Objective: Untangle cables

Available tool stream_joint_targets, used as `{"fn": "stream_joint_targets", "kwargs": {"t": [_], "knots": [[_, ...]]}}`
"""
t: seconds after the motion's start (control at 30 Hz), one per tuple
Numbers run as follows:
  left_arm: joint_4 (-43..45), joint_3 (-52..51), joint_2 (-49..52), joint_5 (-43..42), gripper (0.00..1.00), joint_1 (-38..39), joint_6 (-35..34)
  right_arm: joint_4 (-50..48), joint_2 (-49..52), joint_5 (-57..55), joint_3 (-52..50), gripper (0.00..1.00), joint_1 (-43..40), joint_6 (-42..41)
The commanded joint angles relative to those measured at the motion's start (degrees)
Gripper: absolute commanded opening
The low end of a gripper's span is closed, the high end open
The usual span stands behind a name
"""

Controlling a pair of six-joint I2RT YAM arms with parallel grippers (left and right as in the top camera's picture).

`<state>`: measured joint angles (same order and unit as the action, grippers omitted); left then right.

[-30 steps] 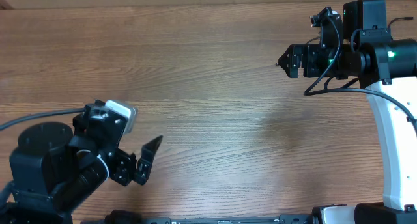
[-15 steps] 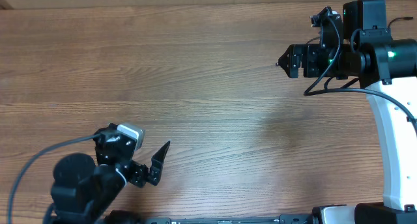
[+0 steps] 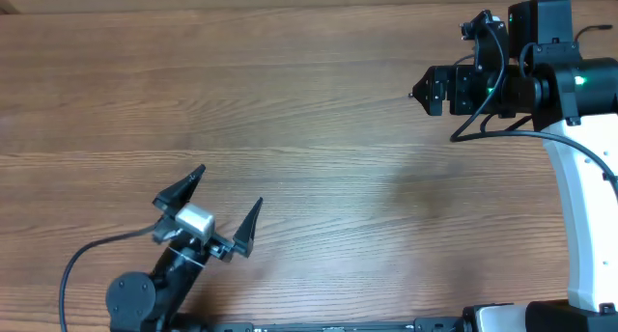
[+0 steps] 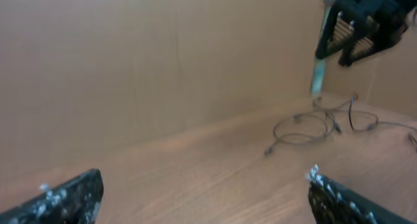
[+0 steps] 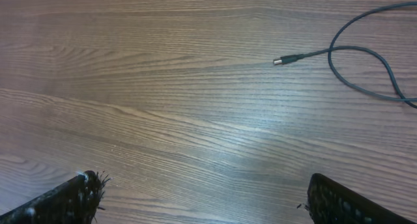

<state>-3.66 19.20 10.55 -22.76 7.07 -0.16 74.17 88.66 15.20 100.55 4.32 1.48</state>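
At the near left of the desk [image 3: 319,149], the left hand [image 3: 220,208] is held with its fingers [image 3: 183,189] spread wide and nothing between them. At the far right, the right hand [image 3: 420,89] is likewise released and empty, its fingertips [image 5: 78,193] being set far apart over bare wood in its own wrist view. Only the arms' own cables can be made out plainly from overhead. The others are seen best from the wrists: a loose tangle of thin black cables [image 4: 313,123] lies on the desk near the right arm [image 4: 365,22], with loops overlapping and ends trailing out, though the crossings are lost to blur. From the right wrist, one of them is shown with a small plug end [image 5: 281,60] lying flat and a loop curling toward the right edge. The task is judged to be at its opening step, an approach, with nothing yet grasped. For the next move, a free end or outer loop must be chosen and a hand lowered and closed on it, while the bundle is pinned by the other so that one strand is drawn out.
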Motion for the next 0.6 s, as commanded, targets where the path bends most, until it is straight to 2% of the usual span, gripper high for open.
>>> {"fn": "stream_joint_targets", "kwargs": {"t": [0.0,0.1,0.23,0.4,0.57], "knots": [[6.78,-5.25,-3.10,0.83,1.00,-0.35,-2.89,-0.15,-0.39,0.33,0.66,1.00,0.17,0.00],[11.54,-8.81,-5.35,5.53,1.00,-0.35,-7.69,-0.15,-0.39,0.33,0.66,1.00,0.17,0.00],[15.78,-13.14,-8.61,9.31,1.00,-0.35,-9.18,-0.15,-0.39,0.33,0.66,1.00,0.17,0.00],[19.78,-18.49,-10.38,15.17,1.00,-0.42,-14.29,-0.15,-0.39,0.33,0.66,1.00,0.17,0.00],[15.58,-18.93,-10.38,20.22,1.00,-0.42,-14.56,-0.15,-0.39,0.33,0.66,1.00,0.17,0.00]]}}
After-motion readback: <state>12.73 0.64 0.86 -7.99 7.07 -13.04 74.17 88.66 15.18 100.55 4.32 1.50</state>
